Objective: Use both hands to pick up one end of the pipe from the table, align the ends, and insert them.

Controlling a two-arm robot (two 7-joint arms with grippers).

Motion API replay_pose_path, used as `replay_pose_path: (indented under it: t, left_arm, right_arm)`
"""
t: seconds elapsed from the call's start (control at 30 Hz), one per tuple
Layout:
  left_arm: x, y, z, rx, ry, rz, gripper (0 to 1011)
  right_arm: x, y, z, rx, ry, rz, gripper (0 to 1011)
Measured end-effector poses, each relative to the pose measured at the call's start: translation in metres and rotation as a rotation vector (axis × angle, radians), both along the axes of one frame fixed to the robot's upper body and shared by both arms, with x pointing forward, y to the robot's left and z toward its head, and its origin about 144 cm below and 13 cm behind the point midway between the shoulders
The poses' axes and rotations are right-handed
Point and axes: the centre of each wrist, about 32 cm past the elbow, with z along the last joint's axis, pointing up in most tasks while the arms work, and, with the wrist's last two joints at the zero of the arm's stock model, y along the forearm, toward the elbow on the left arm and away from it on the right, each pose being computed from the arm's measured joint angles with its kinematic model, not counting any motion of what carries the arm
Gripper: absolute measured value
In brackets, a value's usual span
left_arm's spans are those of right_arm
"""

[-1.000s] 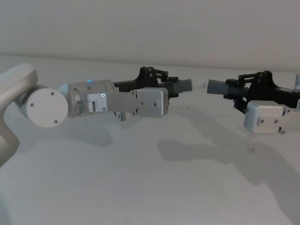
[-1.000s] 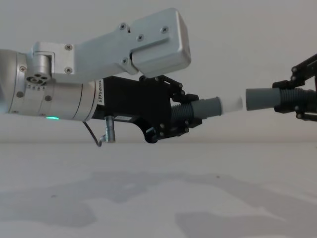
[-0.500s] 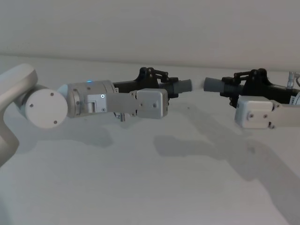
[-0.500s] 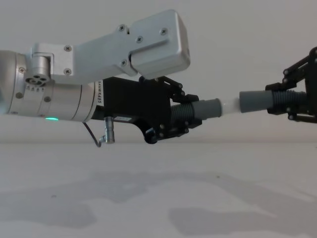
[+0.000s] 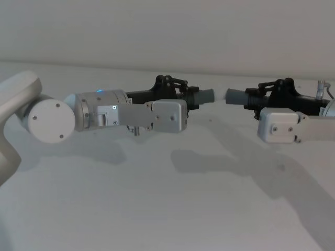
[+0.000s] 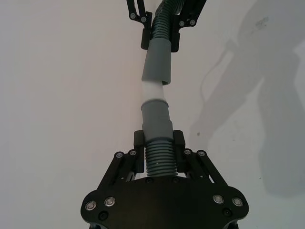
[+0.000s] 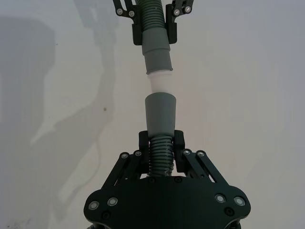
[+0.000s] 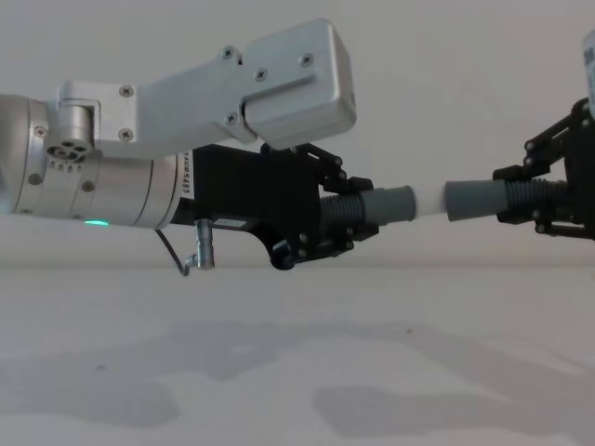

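While both arms hang above the desk (image 5: 157, 209), its surface reads plain matte white, bare under them except for soft grey arm shadows; a faint dark speck sits on it in the head view. Behind the desk, a pale blank wall (image 5: 167, 31).

Left end effector (image 8: 349, 223) is clamped on the ribbed part of the left pipe piece (image 8: 390, 204), held in the air, smooth grey end pointing toward the right arm, with a white tip (image 8: 429, 199) sticking out of it. Right end effector (image 8: 521, 197) is clamped on the ribbed part of the right pipe piece (image 8: 472, 199), also lifted off the desk, mouth facing left. In the chest view the white tip touches the right mouth, roughly in line. Left wrist view shows the right piece's end (image 6: 157, 61) slightly angled against the white tip; how deep it sits, cannot tell.

Small black print on the left wrist housing (image 8: 190, 173), sideways, too small to read reliably. Green light glows under the left arm (image 8: 93, 221).
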Motion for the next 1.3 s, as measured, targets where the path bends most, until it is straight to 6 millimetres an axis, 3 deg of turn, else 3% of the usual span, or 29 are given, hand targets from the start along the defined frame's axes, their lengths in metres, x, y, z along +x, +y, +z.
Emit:
replay_pose_path:
  t: [1.3]
  left_arm:
    - [0.0000, 0.0000, 0.0000, -0.001, -0.001, -0.001, 342]
  right_arm:
    - [0.0046, 0.0068, 0.0046, 0.014, -0.007, 0.024, 280]
